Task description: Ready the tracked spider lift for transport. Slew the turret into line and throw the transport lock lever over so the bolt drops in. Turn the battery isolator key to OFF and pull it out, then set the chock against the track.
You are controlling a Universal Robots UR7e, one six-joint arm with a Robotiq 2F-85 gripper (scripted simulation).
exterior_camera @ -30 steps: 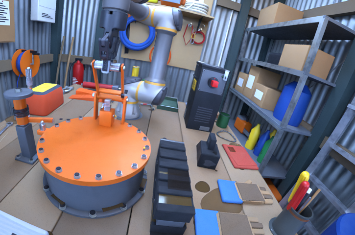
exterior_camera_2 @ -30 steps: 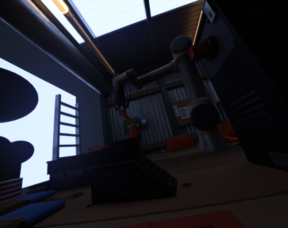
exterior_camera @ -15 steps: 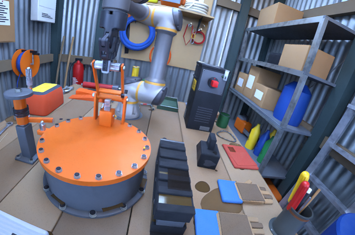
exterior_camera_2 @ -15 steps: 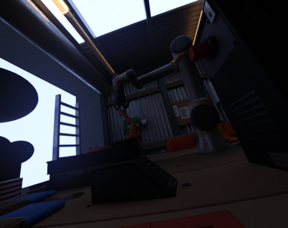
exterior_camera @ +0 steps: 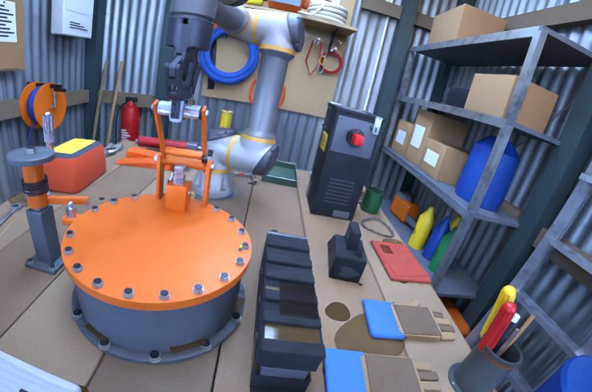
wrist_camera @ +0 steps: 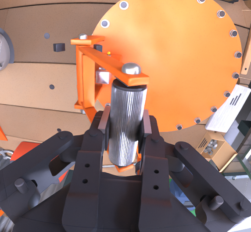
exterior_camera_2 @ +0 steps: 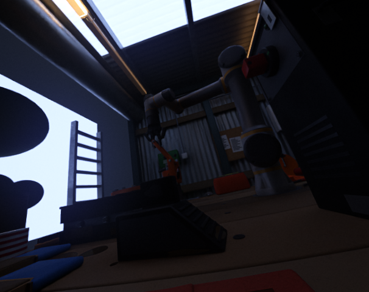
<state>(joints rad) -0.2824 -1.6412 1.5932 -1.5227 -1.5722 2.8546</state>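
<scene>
The lock bolt (exterior_camera: 179, 174) is partly hidden behind the orange lever frame and sits above an orange block (exterior_camera: 177, 196) at the far rim of the round orange turret (exterior_camera: 155, 247). The transport lock lever (exterior_camera: 180, 152) stands upright, and my gripper (exterior_camera: 180, 112) is clamped on its ribbed steel handle (wrist_camera: 127, 123) at the top. The red isolator key (exterior_camera: 357, 138) sits in the dark battery box (exterior_camera: 342, 162) to the right. The black chock (exterior_camera: 347, 254) rests on the bench, apart from the black track (exterior_camera: 287, 305).
An orange post with a grey cap (exterior_camera: 36, 208) stands just left of the turret. A red-orange toolbox (exterior_camera: 74, 165) sits behind it. Gloves (exterior_camera: 405, 321), a red pad (exterior_camera: 400, 261) and a green cup (exterior_camera: 372, 199) lie right of the track, before the shelving (exterior_camera: 481, 152).
</scene>
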